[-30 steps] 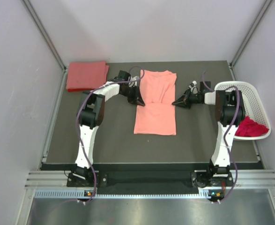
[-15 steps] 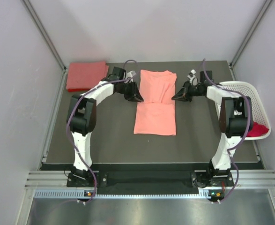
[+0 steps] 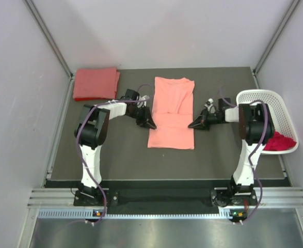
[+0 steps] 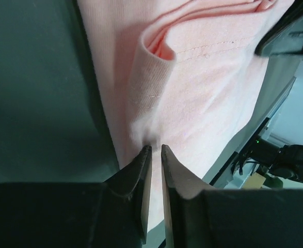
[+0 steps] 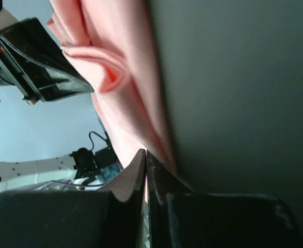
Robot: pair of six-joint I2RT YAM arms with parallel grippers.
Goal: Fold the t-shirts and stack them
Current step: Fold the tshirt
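Observation:
The salmon-pink t-shirt [image 3: 171, 116] lies partly folded at the table's middle, sleeves turned in. It also shows in the left wrist view [image 4: 203, 88] and the right wrist view [image 5: 115, 98]. My left gripper [image 3: 151, 124] rests at its left edge, jaws nearly shut with a thin gap [image 4: 154, 148], tips touching the cloth. My right gripper [image 3: 192, 125] is at its right edge, jaws shut [image 5: 146, 152], and I see no cloth between them. The coral-red t-shirt [image 3: 95, 83] lies folded at the far left. The magenta-red t-shirt [image 3: 278, 141] lies bunched in the basket.
The white perforated basket [image 3: 275, 103] stands at the table's right edge, behind my right arm. Grey walls close in the table on the left, right and back. The dark mat's [image 3: 115, 155] near half is bare around the pink shirt.
Both grippers swung toward the back along the pink shirt's sides, then came nearer to me, to its lower half. The shirt's shape has not visibly changed.

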